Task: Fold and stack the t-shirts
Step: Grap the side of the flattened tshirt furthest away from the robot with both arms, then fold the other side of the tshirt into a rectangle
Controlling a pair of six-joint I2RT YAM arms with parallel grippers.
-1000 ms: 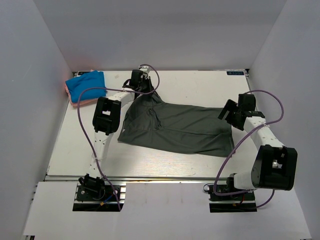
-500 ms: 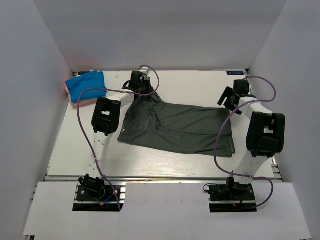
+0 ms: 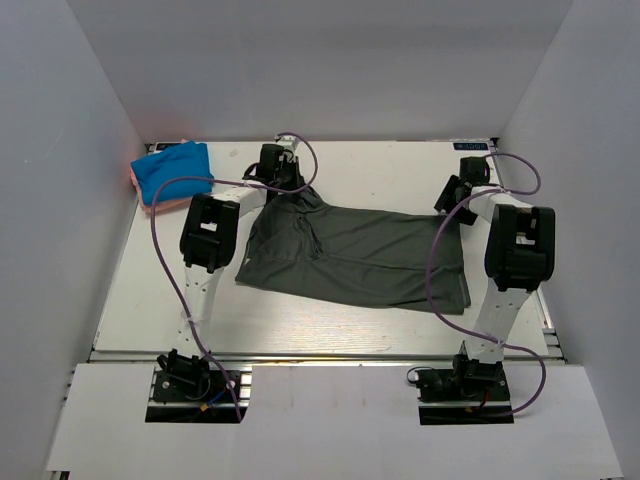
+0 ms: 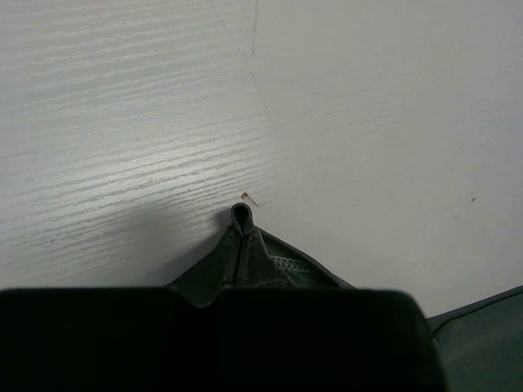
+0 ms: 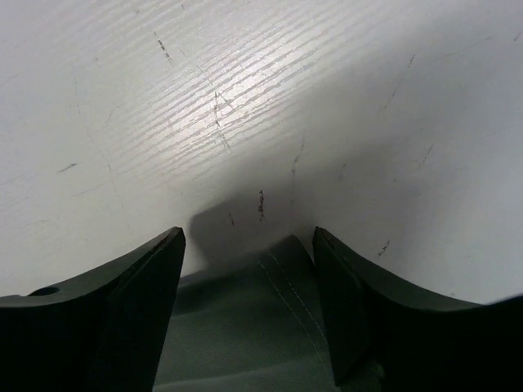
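Top external is showing the dark grey-green tee lying spread and unfolded in the middle of the table, with the blue tee sitting folded on the pink tee in the far-left corner. Left jaws are clenching the grey-green tee's far-left corner, while right jaws are standing apart, straddling its far-right corner without gripping it. Reckon two tees are done and this one's fold is only starting, with stacking to follow.
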